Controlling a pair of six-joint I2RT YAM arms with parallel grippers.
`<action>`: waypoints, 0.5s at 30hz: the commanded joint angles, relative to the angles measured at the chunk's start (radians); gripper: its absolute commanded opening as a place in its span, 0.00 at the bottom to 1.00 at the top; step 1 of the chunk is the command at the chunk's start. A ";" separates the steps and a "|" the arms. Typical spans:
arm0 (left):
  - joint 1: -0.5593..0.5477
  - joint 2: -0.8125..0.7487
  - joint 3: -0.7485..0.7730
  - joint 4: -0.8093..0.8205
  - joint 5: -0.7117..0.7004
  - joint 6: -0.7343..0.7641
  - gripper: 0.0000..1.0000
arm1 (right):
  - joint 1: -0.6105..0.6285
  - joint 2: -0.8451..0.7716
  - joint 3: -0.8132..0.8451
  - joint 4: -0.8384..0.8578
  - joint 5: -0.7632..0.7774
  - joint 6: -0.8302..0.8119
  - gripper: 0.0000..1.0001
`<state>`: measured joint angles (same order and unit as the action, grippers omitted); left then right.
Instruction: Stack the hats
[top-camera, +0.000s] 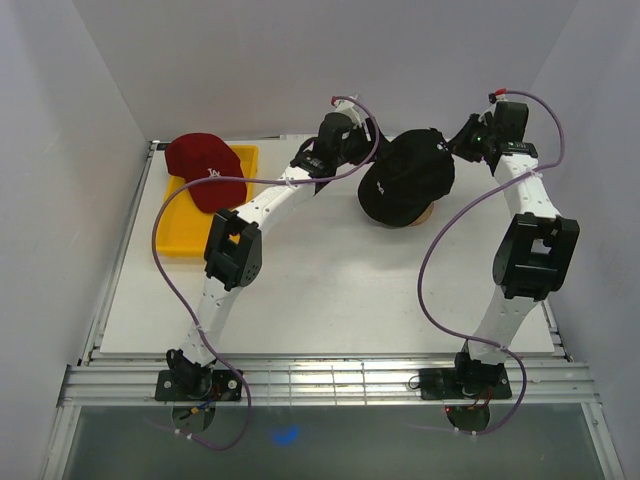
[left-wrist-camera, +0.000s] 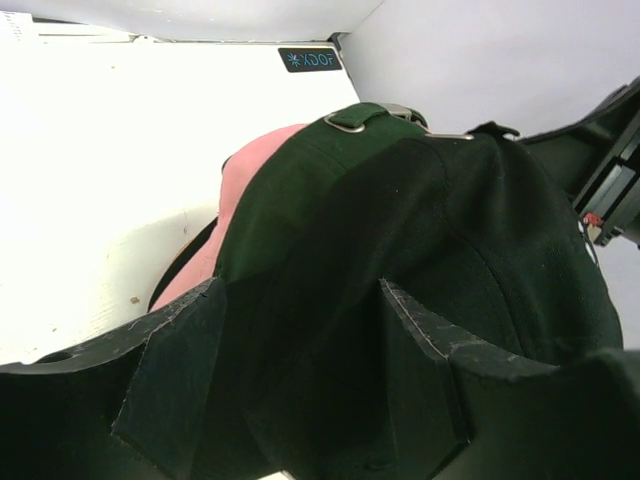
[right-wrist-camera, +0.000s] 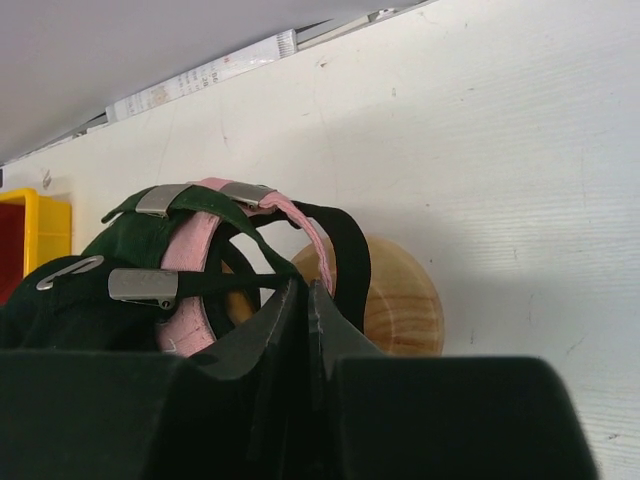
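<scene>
The dark green cap (top-camera: 405, 178) sits over the pale pink cap (left-wrist-camera: 245, 195) on the wooden stand (top-camera: 428, 213). The dark red cap (top-camera: 205, 170) with a white logo lies on the yellow tray (top-camera: 190, 235) at the back left. My left gripper (top-camera: 352, 165) is open; its jaws stand wide apart around the near side of the dark green cap (left-wrist-camera: 450, 250). My right gripper (top-camera: 462, 140) is at the right of the stack, shut (right-wrist-camera: 308, 290) on the dark green cap's back strap (right-wrist-camera: 250, 245). The pink cap's strap (right-wrist-camera: 185, 260) shows under it.
The wooden stand (right-wrist-camera: 400, 300) shows below the caps' back openings. White walls close in at the back and both sides. The yellow tray's corner (right-wrist-camera: 45, 230) is at the left of the right wrist view.
</scene>
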<state>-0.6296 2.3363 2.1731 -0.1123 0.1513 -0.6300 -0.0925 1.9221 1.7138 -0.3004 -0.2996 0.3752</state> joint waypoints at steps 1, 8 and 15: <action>0.018 -0.009 0.014 -0.052 -0.030 0.000 0.72 | 0.002 -0.008 -0.092 -0.118 0.033 -0.016 0.13; 0.028 -0.025 0.016 -0.067 -0.048 -0.004 0.73 | 0.007 -0.034 -0.158 -0.102 0.025 -0.002 0.11; 0.030 -0.035 -0.007 -0.036 -0.029 -0.008 0.76 | 0.007 -0.035 -0.178 -0.106 0.048 -0.004 0.12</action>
<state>-0.6167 2.3360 2.1738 -0.1181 0.1394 -0.6464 -0.0940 1.8503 1.5871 -0.2394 -0.2977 0.3977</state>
